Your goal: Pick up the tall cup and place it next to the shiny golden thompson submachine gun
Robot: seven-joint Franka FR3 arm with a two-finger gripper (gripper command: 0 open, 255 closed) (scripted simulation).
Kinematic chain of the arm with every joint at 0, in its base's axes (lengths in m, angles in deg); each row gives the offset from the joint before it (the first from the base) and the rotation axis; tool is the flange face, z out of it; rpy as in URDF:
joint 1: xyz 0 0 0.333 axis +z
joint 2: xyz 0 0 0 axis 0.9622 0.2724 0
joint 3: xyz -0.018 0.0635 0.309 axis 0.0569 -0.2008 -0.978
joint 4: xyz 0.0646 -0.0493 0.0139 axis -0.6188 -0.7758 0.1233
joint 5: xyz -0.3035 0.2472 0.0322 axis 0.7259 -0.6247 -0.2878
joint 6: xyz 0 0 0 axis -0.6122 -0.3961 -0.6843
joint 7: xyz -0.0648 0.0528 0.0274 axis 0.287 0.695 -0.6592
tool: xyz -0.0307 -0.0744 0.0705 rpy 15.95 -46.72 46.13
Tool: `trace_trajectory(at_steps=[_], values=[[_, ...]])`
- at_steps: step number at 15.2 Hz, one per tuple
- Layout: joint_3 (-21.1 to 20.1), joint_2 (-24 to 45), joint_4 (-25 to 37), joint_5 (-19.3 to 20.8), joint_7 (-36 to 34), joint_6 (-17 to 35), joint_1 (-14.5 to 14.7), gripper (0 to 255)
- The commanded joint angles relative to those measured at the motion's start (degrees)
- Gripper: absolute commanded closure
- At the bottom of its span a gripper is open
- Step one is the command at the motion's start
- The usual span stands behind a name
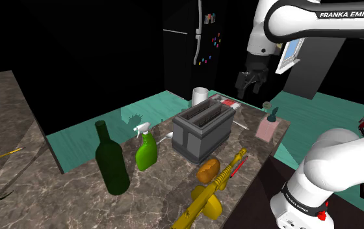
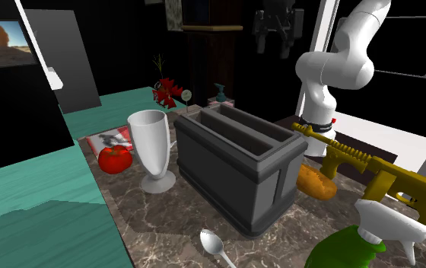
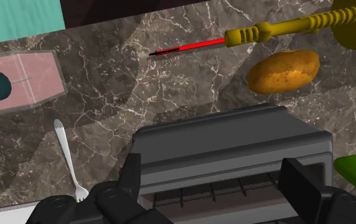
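The tall white cup [image 2: 152, 148] stands upright on the marble table beside the dark grey toaster [image 2: 238, 164]; in the shoulder view the cup [image 1: 199, 97] peeks out behind the toaster [image 1: 203, 130]. The golden gun [image 1: 213, 192] lies near the table's front edge, and its barrel [image 3: 285, 28] reaches past a brown bread roll [image 3: 283, 70]. My gripper [image 1: 251, 81] hangs high above the table, open and holding nothing. In the wrist view the gripper [image 3: 215, 173] hovers over the toaster [image 3: 234, 149], its fingers [image 3: 135, 184] wide apart.
A green glass bottle [image 1: 111, 159] and a green spray bottle [image 1: 145, 148] stand at the shoulder view's left. A tomato [image 2: 115, 160] on a book, a spoon [image 2: 215, 245], a fork [image 3: 65, 159], a red pen [image 3: 186, 48] and a pink box [image 3: 24, 83] lie around the toaster.
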Motion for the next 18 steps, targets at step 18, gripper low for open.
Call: trace_trajectory(at_steps=[18], values=[[5.3, 37.2, 20.7, 0.0, 2.9, 16.7, -2.6, 0]])
